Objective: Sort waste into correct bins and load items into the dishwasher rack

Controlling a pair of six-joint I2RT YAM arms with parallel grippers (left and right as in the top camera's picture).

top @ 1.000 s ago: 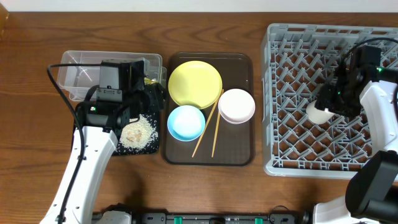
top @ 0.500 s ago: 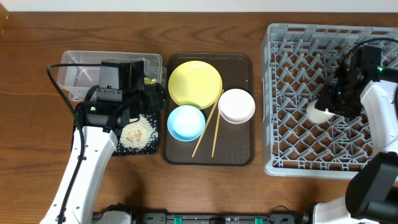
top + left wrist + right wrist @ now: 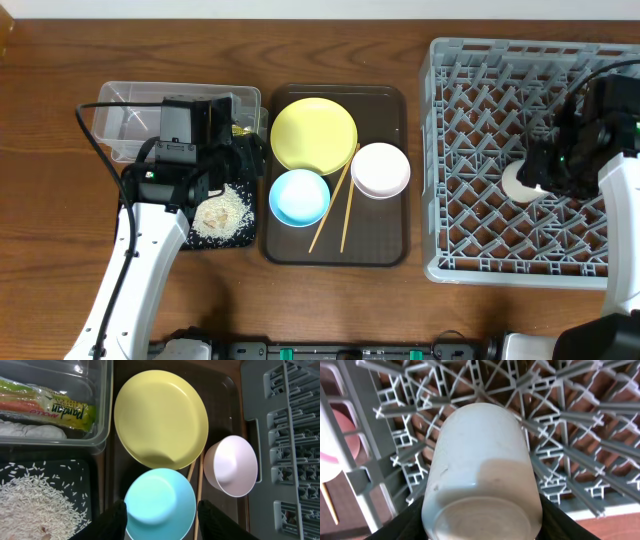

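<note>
My right gripper (image 3: pixel 481 525) is shut on the pale green cup (image 3: pixel 480 470), held mouth-down over the grey dishwasher rack (image 3: pixel 470 60); overhead the cup (image 3: pixel 518 182) shows beside the gripper (image 3: pixel 548 172). My left gripper (image 3: pixel 160 520) is open and empty between the bins and the brown tray. The yellow plate (image 3: pixel 313 135), light blue bowl (image 3: pixel 299 196), white bowl (image 3: pixel 380 169) and two chopsticks (image 3: pixel 340 205) lie on the brown tray. The clear tub (image 3: pixel 130 115) holds the snack wrapper (image 3: pixel 60 407) and white scrap (image 3: pixel 40 431). Rice (image 3: pixel 222 212) lies in the black tray (image 3: pixel 245 235).
The dark brown serving tray (image 3: pixel 390 250) sits mid-table between the bins and the rack. The rack's walls and pegs surround the right gripper. A black cable (image 3: pixel 95 140) runs along the left arm over the tub.
My right gripper with the cup has shifted slightly right and down over the rack, and the cup now looks more upside-down. The left arm has not moved.
</note>
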